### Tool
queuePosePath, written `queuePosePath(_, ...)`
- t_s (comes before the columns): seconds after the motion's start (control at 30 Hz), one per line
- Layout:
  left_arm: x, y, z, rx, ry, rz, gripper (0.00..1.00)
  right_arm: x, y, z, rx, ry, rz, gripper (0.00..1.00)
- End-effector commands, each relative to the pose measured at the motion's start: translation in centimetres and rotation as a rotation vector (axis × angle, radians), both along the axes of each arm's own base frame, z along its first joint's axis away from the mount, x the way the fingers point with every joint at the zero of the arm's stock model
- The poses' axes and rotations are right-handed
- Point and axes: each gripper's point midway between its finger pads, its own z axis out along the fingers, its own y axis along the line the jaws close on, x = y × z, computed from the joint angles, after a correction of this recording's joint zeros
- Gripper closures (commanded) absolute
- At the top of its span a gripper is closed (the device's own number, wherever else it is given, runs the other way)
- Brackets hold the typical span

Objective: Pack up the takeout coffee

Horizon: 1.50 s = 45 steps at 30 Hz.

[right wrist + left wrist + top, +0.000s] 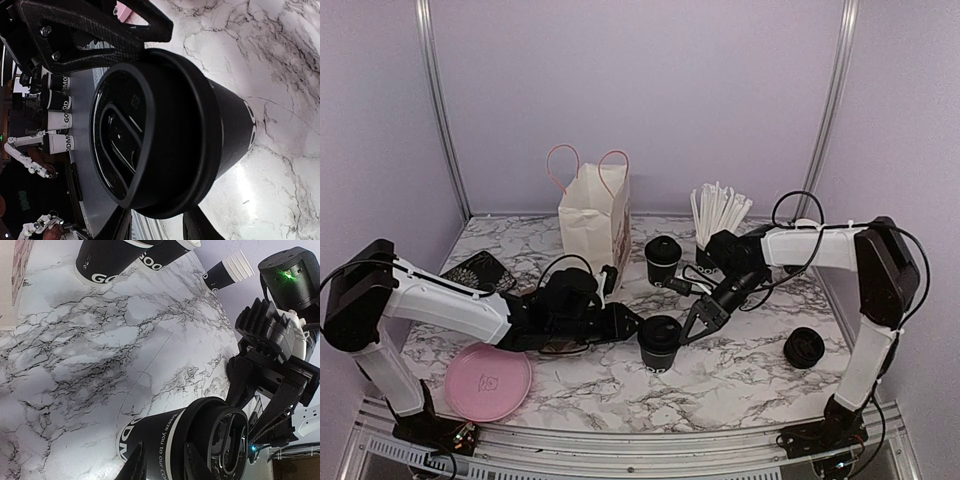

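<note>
The takeout coffee [660,345], a black paper cup with white lettering and a black lid, stands at the middle of the marble table. My left gripper [628,322] is at its left side. In the left wrist view its fingertips [162,460] are apart in front of the cup's wall [155,432], with nothing between them. My right gripper [692,328] is at the cup's right, with its spread fingers by the lid rim [245,422]. In the right wrist view the lidded cup [200,125] takes up much of the frame, and the fingers of that gripper [157,227] stay in view.
A white paper bag [595,215] with pink handles stands open at the back. A second lidded black cup [663,260] and a cup of white straws [718,215] stand behind. A loose black lid [804,347] lies right, a pink plate [488,380] front left.
</note>
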Motion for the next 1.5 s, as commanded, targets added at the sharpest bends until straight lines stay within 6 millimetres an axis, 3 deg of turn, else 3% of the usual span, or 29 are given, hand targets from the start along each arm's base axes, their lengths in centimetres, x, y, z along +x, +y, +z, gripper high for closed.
queuePosePath(0.0, -5.4, 4.6, -9.7, 0.34, 0.174, -0.106, 0.72, 2.0, -1.5, -5.4, -0.172, -0.194, 0.029, 0.67)
queuePosePath(0.27, -0.6, 1.6, 2.5, 0.185, -0.141, -0.038, 0.56, 1.8, -0.1, 0.0, -0.014, -0.222, 0.042, 0.57)
queuePosePath(0.4, 0.2, 0.8, 7.3, 0.109, -0.218, -0.028, 0.4, 2.1, -0.5, 1.2, 0.014, -0.227, 0.025, 0.53)
queuePosePath(0.5, 0.3, 1.0, 10.0, 0.069, -0.243, -0.012, 0.34, 2.4, -0.8, 2.5, 0.054, -0.224, 0.006, 0.51)
queuePosePath(0.57, 0.1, 1.6, 10.1, 0.071, -0.225, 0.005, 0.33, 2.6, -1.1, 3.1, 0.071, -0.226, -0.007, 0.51)
queuePosePath(0.73, -1.4, 3.3, 6.5, 0.062, -0.05, 0.059, 0.37, 3.5, -1.6, 3.1, 0.071, -0.232, -0.037, 0.52)
queuePosePath(0.97, -4.7, 1.4, 2.8, -0.037, 0.142, -0.054, 0.42, 4.6, -0.8, 2.1, 0.072, -0.183, -0.036, 0.57)
queuePosePath(1.47, -4.7, -0.3, 1.0, -0.031, 0.161, -0.101, 0.43, 3.2, 0.6, 1.2, 0.082, -0.134, 0.024, 0.56)
